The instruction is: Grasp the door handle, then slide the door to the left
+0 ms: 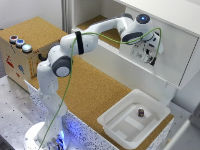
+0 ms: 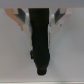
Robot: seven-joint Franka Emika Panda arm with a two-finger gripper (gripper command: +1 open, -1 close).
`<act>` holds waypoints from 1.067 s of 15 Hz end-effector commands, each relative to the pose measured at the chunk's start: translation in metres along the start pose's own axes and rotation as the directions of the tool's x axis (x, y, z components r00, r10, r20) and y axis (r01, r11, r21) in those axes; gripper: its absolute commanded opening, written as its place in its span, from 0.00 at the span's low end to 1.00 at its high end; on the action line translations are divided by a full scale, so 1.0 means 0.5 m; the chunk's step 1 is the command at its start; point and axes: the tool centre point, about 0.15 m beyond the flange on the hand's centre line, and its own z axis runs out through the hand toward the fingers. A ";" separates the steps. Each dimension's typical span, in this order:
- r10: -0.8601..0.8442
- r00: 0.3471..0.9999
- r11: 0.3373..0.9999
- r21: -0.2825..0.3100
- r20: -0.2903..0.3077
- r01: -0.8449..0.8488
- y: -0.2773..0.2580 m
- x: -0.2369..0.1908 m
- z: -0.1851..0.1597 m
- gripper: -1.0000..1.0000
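The hand [image 1: 151,56] was pressed up against the face of the door [image 1: 172,47], the large white panel of the cabinet [image 1: 165,12] at the exterior view's right, with the arm [image 1: 95,40] stretched across the cork-topped bench [image 1: 95,92] to reach it. In the wrist view the door handle [image 2: 40,40] showed as a dark, upright bar running between the two pale fingertips [image 2: 20,16], which stood one on either side of it. The fingers were clamped on the bar.

The handle sat on the door's front, roughly mid-height, right where the hand met the panel; in the exterior view it was hidden behind the hand.

The main risk from here was a slip. If the fingers did not stay firmly closed, a sideways pull would slide them off the bar and the door would stay put. Pulling at an angle to the door's track could bind the panel or twist the wrist against it. The green cable [image 1: 161,42] looping beside the hand could also snag. The white tray [image 1: 134,120] below, holding a small dark object [image 1: 141,113], lay well apart from the path.
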 end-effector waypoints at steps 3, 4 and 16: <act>0.033 0.998 0.991 -0.129 -0.054 -0.040 -0.190 0.018 0.049 0.00; 0.032 0.998 0.989 -0.139 -0.059 -0.040 -0.210 0.025 0.048 0.00; -0.036 0.999 0.993 -0.110 -0.041 0.032 -0.431 0.065 0.062 0.00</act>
